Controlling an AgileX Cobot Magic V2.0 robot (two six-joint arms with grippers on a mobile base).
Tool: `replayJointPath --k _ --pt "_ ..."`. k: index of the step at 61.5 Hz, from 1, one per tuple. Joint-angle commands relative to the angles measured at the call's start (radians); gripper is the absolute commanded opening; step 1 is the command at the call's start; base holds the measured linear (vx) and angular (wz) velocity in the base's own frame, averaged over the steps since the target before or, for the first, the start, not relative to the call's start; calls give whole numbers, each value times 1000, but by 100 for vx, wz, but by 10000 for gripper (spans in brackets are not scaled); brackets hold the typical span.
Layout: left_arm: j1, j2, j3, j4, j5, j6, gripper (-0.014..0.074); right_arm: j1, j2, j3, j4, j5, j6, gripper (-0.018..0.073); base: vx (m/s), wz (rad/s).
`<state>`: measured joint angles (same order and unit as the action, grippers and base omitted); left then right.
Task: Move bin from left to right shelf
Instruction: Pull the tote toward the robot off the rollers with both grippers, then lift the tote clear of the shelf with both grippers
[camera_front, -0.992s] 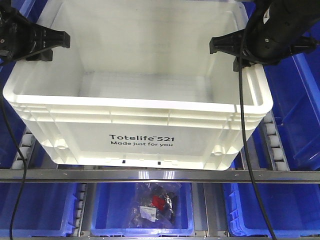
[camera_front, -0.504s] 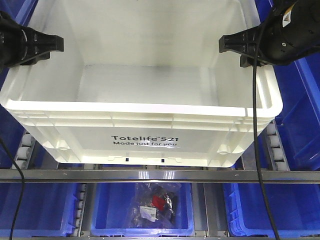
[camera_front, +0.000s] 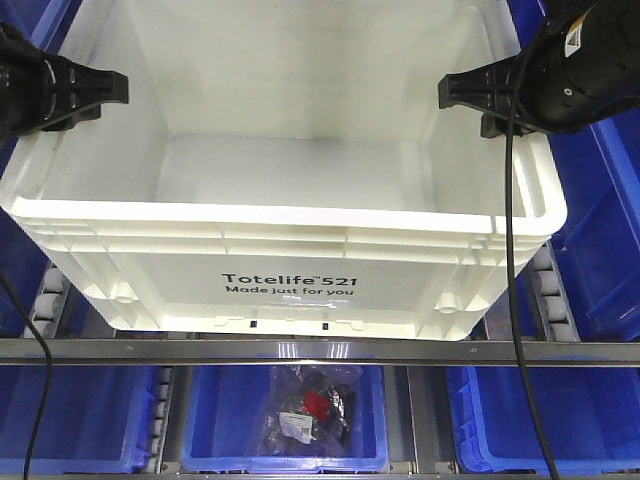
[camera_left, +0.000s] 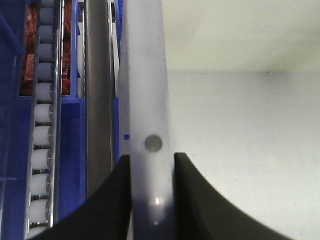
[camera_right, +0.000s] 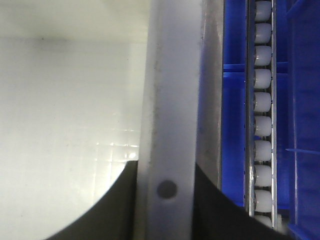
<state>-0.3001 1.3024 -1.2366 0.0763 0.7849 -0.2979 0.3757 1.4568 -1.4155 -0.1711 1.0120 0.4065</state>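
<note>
One large white bin (camera_front: 290, 190) fills the upper shelf level in the front view. It sits above a grey metal cross rail (camera_front: 320, 350), between blue bins at both sides. Whether its base rests on the rollers or hangs clear of them cannot be told. The interior is bare white plastic with a faint grid on the floor. Its front wall carries black print reading "Totelife 521", with "Made just for you" in smaller letters beneath. The rim is ribbed.

Three lower blue bins (camera_front: 90, 420) stand side by side below the rail.

Left gripper (camera_left: 151, 165): closed down on the bin's left side rim, one black finger on the inside and one on the outside, both touching the wall.

Right gripper (camera_right: 165, 175): closed likewise on the right side rim, fingers pressed to either face.

Roller tracks (camera_right: 262, 125) of white wheels run alongside the bin on each flank.

A black cable (camera_front: 515, 260) hangs from the right arm across the bin's right corner.

A clear plastic bag (camera_front: 310, 410) lies in the middle lower bin. It holds something red and a white label whose print is too small to read.

A small round mark (camera_left: 153, 143) shows on the rim near each gripper.

A yellowish sticker (camera_front: 575, 35) on the right arm is illegible.
</note>
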Motion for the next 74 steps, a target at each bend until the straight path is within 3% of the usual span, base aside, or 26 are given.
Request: replayJointPath --k 1,74 --pt "-5 -49 -39 11 -124 14 82 -9 -48 -39 -65 -95 -7 62 0 0" --pt "-5 -49 -39 11 -124 14 82 -9 -48 -39 -65 -95 -7 62 -1 0"
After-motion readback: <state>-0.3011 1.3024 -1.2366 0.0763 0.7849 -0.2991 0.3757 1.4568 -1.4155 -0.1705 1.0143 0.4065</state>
